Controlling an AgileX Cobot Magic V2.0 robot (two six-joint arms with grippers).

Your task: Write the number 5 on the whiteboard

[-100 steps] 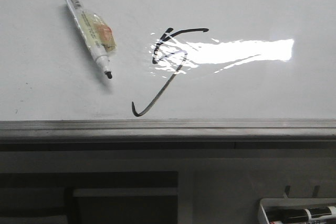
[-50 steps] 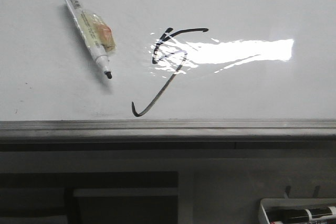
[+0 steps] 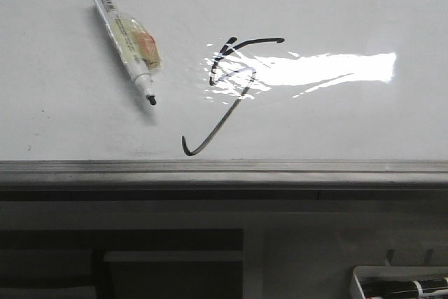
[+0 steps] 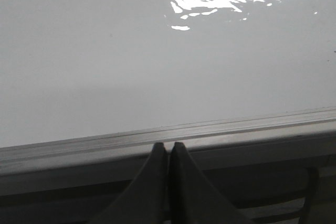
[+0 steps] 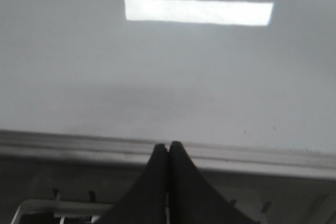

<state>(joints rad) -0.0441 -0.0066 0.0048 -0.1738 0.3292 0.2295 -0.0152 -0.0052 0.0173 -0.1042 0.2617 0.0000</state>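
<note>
On whiteboard, near grey rail: number 5 already drawn, bar, loop, hooked tail complete. Marker laid uncapped beside it. Left tool and right tool seen closed, nothing held. Task judged essentially done; capping possibly left

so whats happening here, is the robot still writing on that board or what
Nothing is being handled right now. A hand-drawn number 5 is on the whiteboard: top bar, small loop and a long slanted tail ending in a hook. The uncapped marker lies loose on the board to the left of the strokes, with no arm near it. Both wrist views show the left gripper and right gripper with jaws closed on nothing, sitting near the board's grey rail.
</note>
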